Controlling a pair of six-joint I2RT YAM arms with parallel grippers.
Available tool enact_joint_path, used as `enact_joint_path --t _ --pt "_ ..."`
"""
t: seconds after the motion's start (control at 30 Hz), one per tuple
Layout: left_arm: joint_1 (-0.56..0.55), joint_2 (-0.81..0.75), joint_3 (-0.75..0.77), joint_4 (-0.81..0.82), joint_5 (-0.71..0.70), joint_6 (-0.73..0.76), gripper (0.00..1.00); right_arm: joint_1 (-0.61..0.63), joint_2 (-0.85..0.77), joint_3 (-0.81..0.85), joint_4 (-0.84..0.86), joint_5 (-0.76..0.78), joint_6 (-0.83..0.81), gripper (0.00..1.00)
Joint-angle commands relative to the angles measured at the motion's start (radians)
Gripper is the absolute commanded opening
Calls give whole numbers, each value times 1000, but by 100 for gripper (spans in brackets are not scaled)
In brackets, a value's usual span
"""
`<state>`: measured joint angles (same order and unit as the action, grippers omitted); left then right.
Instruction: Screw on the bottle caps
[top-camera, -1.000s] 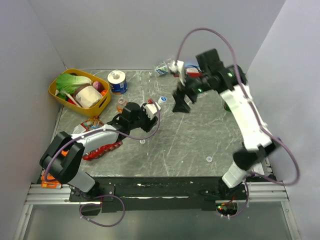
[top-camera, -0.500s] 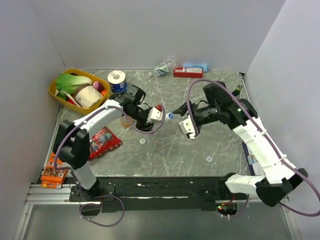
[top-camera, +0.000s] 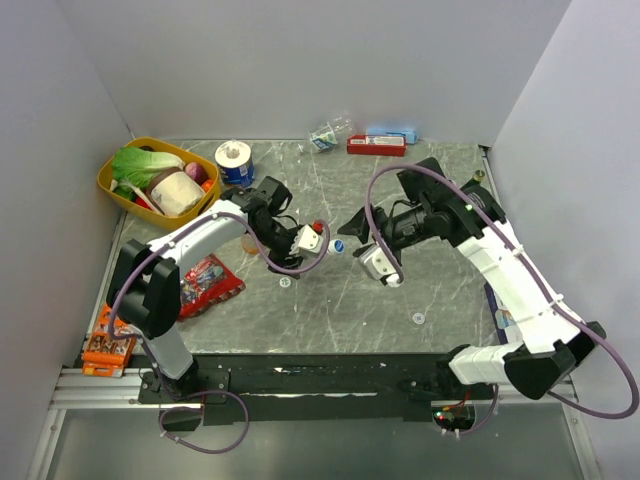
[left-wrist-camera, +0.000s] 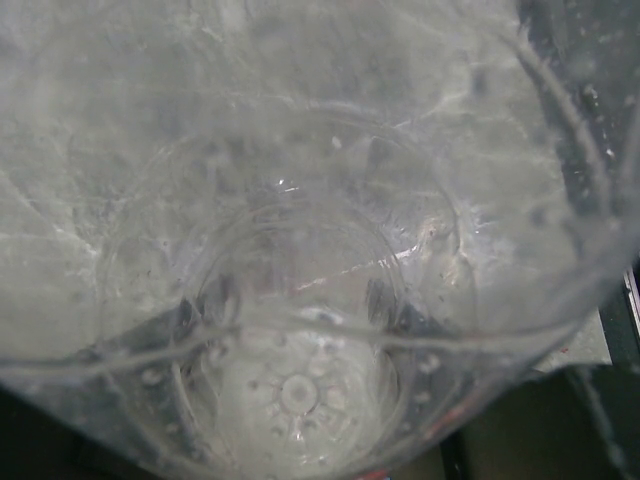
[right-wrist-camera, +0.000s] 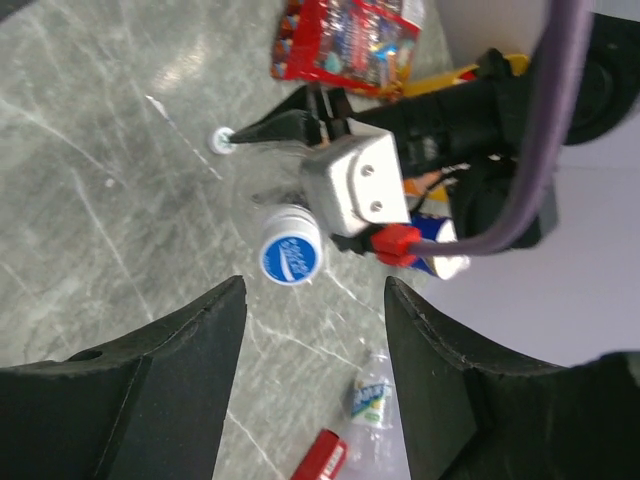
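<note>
Ok, L gripper (top-camera: 310, 240) clamped on clear bottle (left-wrist-camera: 300, 300) to steady it, blue cap (right-wrist-camera: 290, 255) on its neck aimed at R gripper (right-wrist-camera: 312, 290), jaws apart & empty, prob lining up to twist it.

Far left is the basket (top-camera: 113, 187), paper roll (top-camera: 234, 158) just right of it, snack packet (top-camera: 208, 278) nearer. On the far edge lies a tipped bottle (top-camera: 328, 134), flat box (top-camera: 376, 146) to its right. Mid-table, a second bottle (left-wrist-camera: 300, 300) sits in the left gripper (top-camera: 280, 262).
</note>
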<state>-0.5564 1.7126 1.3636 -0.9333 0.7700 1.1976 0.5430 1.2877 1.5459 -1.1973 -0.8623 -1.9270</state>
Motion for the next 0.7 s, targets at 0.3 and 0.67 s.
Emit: enact_joint_path --t 0.3,0.67 --pt "-16 -44 26 -2 31 51 1 52 90 95 -163 -11 -121 61" --pt "-16 -48 32 11 18 62 1 66 177 148 -220 43 -144 54"
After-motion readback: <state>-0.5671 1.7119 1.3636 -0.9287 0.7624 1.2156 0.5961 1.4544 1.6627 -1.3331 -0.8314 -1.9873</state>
